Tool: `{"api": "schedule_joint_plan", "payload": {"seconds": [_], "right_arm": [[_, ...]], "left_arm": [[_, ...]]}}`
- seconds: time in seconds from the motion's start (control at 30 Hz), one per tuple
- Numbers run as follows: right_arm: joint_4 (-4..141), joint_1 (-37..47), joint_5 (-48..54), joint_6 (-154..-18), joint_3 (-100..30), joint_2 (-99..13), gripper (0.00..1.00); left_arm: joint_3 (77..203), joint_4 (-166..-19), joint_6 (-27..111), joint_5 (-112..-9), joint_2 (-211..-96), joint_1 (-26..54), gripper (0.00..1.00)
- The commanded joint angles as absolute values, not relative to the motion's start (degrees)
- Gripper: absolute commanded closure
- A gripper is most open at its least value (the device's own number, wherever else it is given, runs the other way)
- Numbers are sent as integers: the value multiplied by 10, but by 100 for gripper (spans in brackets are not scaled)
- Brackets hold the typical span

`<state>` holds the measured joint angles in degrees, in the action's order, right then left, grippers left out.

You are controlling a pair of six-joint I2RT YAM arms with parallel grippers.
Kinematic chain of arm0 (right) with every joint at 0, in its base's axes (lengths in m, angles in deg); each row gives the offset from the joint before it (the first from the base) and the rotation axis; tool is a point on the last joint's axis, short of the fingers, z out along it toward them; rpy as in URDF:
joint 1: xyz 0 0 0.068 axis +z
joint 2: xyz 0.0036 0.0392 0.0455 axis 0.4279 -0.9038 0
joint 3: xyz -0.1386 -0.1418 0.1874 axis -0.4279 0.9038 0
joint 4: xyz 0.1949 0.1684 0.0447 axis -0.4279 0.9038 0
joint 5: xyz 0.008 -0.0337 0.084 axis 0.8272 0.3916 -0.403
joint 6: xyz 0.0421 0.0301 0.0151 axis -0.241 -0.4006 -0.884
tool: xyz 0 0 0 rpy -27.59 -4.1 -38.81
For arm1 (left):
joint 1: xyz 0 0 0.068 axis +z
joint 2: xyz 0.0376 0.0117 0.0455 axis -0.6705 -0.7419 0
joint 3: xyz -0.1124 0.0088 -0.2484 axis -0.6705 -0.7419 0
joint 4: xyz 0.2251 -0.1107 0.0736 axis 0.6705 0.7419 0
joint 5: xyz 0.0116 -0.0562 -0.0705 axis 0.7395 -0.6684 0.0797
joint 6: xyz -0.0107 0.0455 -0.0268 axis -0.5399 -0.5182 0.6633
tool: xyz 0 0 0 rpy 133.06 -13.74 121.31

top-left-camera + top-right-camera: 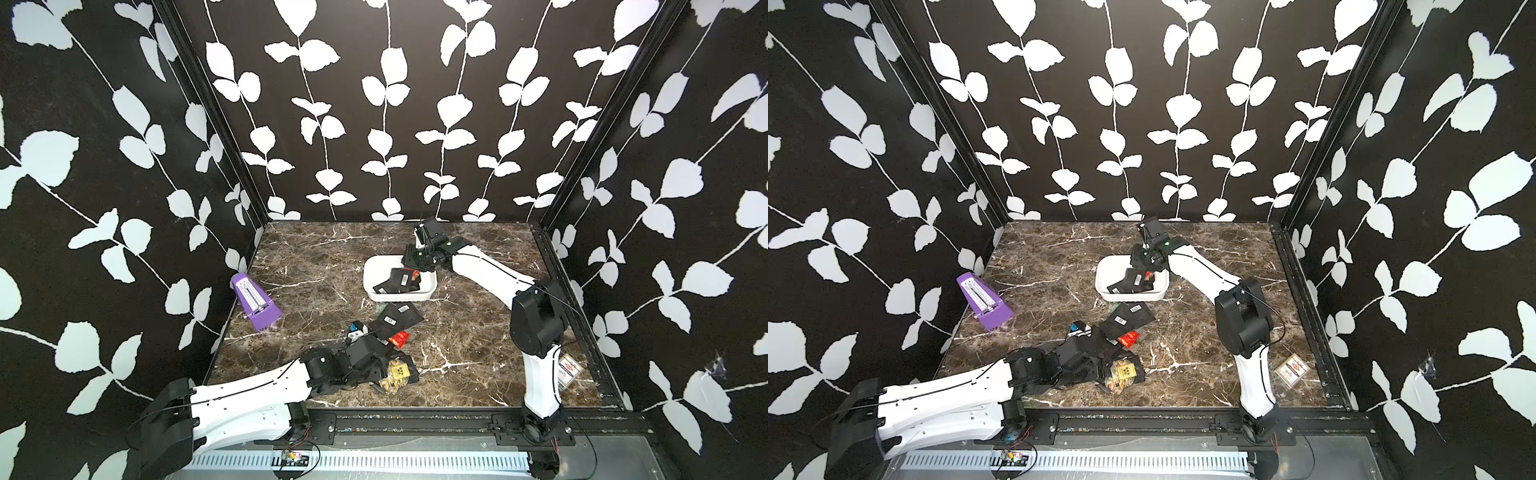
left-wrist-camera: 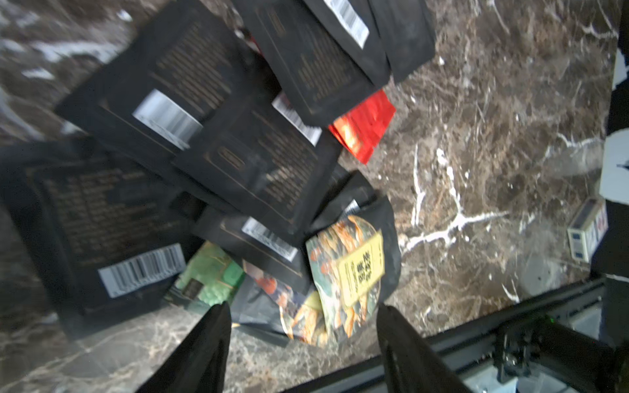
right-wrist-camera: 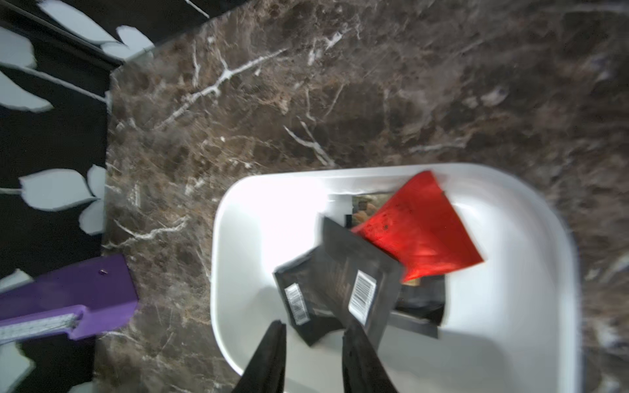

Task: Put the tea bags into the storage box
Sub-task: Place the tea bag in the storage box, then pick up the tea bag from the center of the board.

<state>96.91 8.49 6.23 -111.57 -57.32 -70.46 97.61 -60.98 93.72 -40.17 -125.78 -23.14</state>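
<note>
Right wrist view showed the right gripper (image 3: 313,328) hanging over the storage box (image 3: 238,272). Its two black fingers were apart, with the white floor of the box visible through the gap and nothing pinched. Just past the tips a black sachet (image 3: 360,282) with a barcode label lay tilted across another black one. A red sachet (image 3: 422,231) leaned further in, and all of them were inside the box.

In both top views the box sat toward the back middle of the marble table (image 1: 478,332). The rest of the tea bags (image 1: 399,318) were heaped on the table in front of it.

Left wrist view was a bit blurry. The left gripper (image 2: 303,309) had its fingers spread wide and empty, right at the edge of that heap, with a yellow-labelled sachet (image 2: 360,268) just ahead of the tips. Most of the heap was black with barcodes, plus one red and one green.

The purple metronome (image 1: 253,301) stood by the left wall, and the card box (image 1: 1292,370) lay near the right arm's base.
</note>
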Motion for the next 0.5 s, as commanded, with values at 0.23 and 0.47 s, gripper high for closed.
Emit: {"api": "schedule_joint_plan", "payload": {"seconds": [0.23,0.47], "right_arm": [[977,72,88,-1071,-342,-433,55],[931,136,77,-1159,-94,-257,55]], "left_arm": [[973,-660,962,-435,-1285,-252,65],[981,-677,957,-444,-1315,-254,87]]}}
